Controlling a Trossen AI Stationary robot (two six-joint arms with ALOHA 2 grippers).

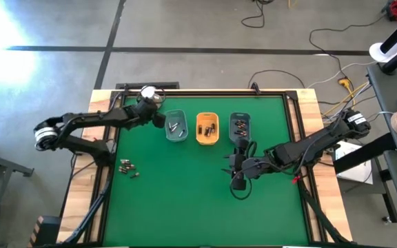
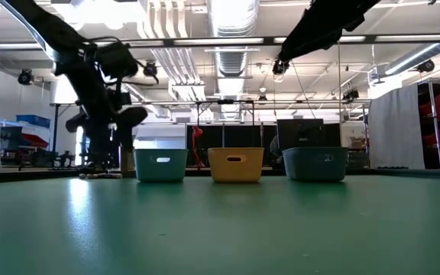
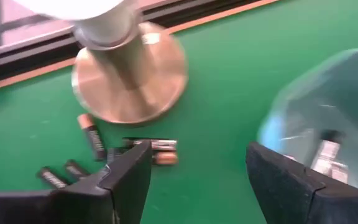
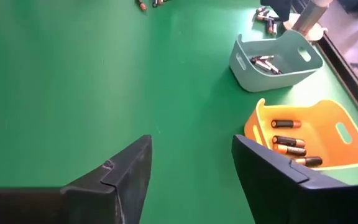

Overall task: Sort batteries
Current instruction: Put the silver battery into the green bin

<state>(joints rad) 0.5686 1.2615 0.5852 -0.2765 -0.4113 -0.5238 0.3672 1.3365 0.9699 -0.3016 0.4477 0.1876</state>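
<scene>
batteries [image 4: 288, 142] in yellow tray [image 4: 348, 132], long axes roughly parallel, lying flat

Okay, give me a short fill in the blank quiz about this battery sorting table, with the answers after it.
1. The tray between the two teal trays is coloured ____.
2. The number of trays on the mat is ____.
3. The left gripper is beside the ____ teal tray.
4. A loose group of batteries lies on the mat's ____ side in the high view.

Missing words: orange; three; left; left
</scene>
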